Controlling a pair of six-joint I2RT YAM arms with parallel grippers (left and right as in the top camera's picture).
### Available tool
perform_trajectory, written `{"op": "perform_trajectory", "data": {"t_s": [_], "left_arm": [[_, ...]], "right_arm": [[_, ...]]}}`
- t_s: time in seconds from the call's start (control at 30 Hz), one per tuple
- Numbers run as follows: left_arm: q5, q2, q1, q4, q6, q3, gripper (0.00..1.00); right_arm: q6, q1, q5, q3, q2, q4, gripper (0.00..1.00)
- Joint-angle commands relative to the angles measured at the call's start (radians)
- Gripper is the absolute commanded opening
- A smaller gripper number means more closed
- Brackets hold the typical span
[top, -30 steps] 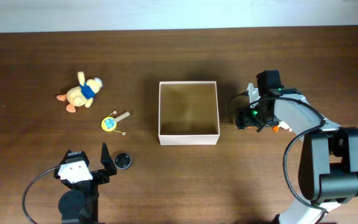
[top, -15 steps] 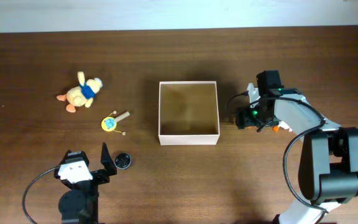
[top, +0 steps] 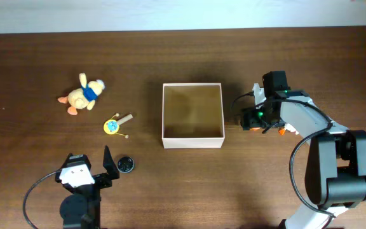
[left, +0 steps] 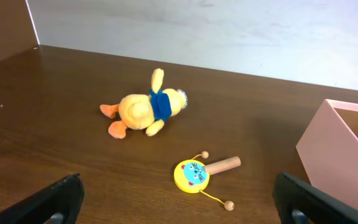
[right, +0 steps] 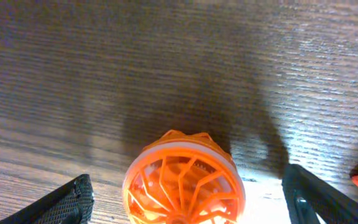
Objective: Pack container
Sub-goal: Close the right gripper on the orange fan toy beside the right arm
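Note:
The container [top: 193,143], a square open box with pale walls and a tan inside, stands mid-table with nothing in it; its pink wall [left: 337,155] shows at the right of the left wrist view. Just right of it, my right gripper [top: 251,121] points down at the table. It is open [right: 191,205], and an orange spoked wheel-like toy [right: 182,180] lies between its fingers with a gap on each side. My left gripper [left: 180,205] is open near the front left edge [top: 89,162], holding nothing.
A yellow plush duck with a blue scarf [top: 81,94] [left: 145,111] lies at the far left. A yellow rattle drum with a wooden handle [top: 114,124] [left: 194,174] lies nearer the container. A small black round object [top: 126,165] sits by my left gripper.
My right gripper has edged slightly toward the container, and an orange glint now shows under it in the overhead view. The left arm and the toys have not moved.

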Motion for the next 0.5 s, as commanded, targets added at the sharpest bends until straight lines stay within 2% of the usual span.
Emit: {"op": "perform_trajectory", "data": {"t_s": [0.0, 0.2, 0.4, 0.47], "left_arm": [[0.013, -0.008, 0.004, 0.003, 0.016, -0.006, 0.99], [0.013, -0.008, 0.004, 0.003, 0.016, -0.006, 0.99], [0.013, -0.008, 0.004, 0.003, 0.016, -0.006, 0.99], [0.013, -0.008, 0.004, 0.003, 0.016, -0.006, 0.99]], "right_arm": [[-0.002, -0.006, -0.013, 0.016, 0.024, 0.003, 0.86], [-0.002, -0.006, -0.013, 0.014, 0.039, -0.010, 0.80], [-0.001, -0.006, -0.013, 0.014, 0.039, -0.015, 0.63], [-0.001, -0.006, -0.013, 0.014, 0.039, -0.018, 0.60]]}}
